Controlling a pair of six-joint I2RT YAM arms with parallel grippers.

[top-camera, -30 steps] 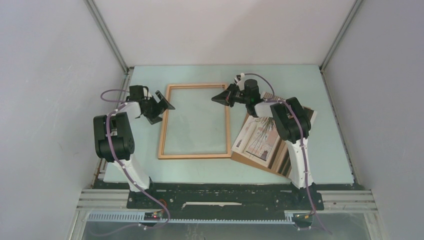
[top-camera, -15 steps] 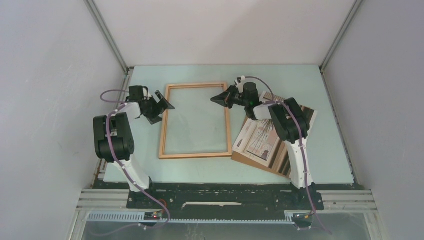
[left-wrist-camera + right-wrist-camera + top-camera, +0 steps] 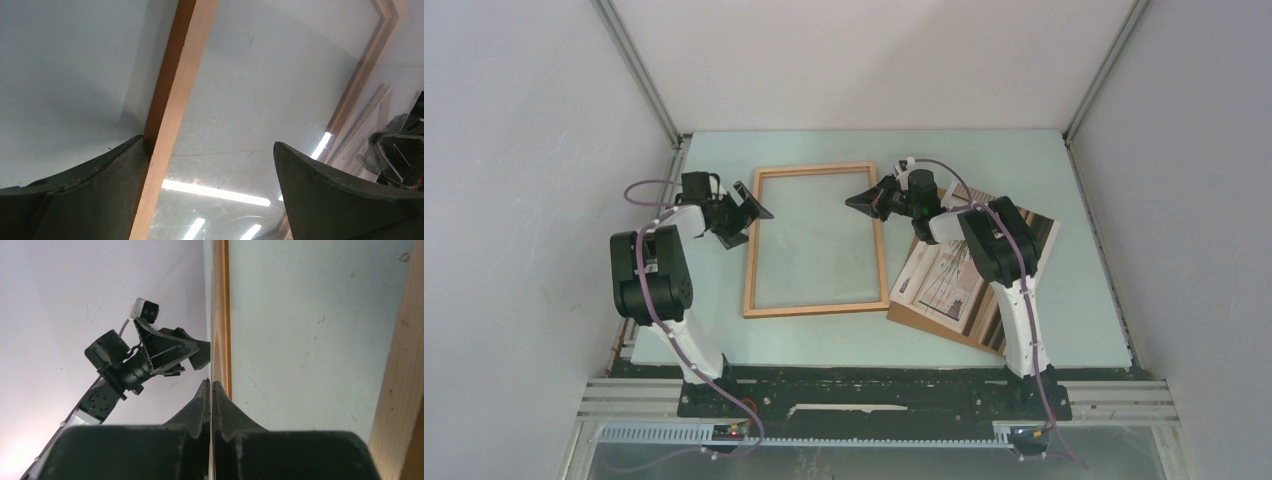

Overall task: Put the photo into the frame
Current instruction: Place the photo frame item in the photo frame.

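The frame (image 3: 814,310), a thin light-wood rectangle with a clear pane, lies flat at mid-table. My left gripper (image 3: 751,212) is open across its left rail (image 3: 175,100), which runs between the jaws close to the left finger (image 3: 75,200). My right gripper (image 3: 854,199) is shut, low over the pane just inside the right rail. In the right wrist view (image 3: 210,383) a thin pale line shows in the slit between its fingers; I cannot tell if anything is pinched. The photo (image 3: 942,283) lies to the right, partly under my right arm.
Under the photo lies a brown backing board (image 3: 929,322), angled toward the near right. Grey walls close in the table (image 3: 1084,300) at the left, back and right. In the right wrist view the left arm (image 3: 122,365) shows beyond the frame's far rail (image 3: 220,315).
My right arm has shifted only slightly and its gripper is still over the pane. The frame's near-left corner has crept a little to the right. The left arm has not moved.
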